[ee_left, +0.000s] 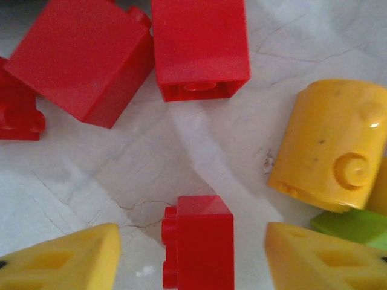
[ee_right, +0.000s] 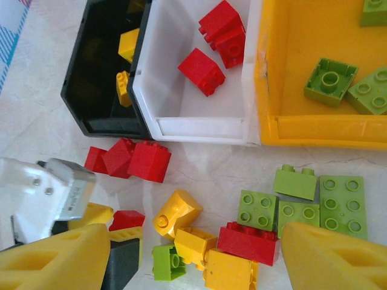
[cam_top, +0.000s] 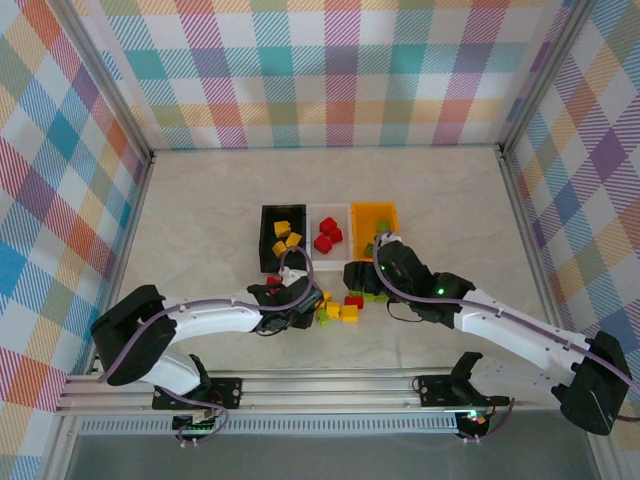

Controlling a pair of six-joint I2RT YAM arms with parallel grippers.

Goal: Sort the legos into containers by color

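Pick-up step: open left fingers (ee_left: 60, 260) straddle a red lego (ee_left: 196, 241) at 7 o'clock from the white bin (ee_right: 199, 128); right fingers (ee_right: 54, 260) hang open above the pile (ee_right: 248, 238). Next, likely: close squarely.

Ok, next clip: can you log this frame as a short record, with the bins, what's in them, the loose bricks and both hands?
black bin: yellow bricks
white bin: red bricks
yellow bin: green bricks
loose bricks: red, yellow and green, mixed on the table in front of the bins
left hand: open, low over the table, one finger on each side of a red brick
right hand: open, above the loose bricks, holding nothing
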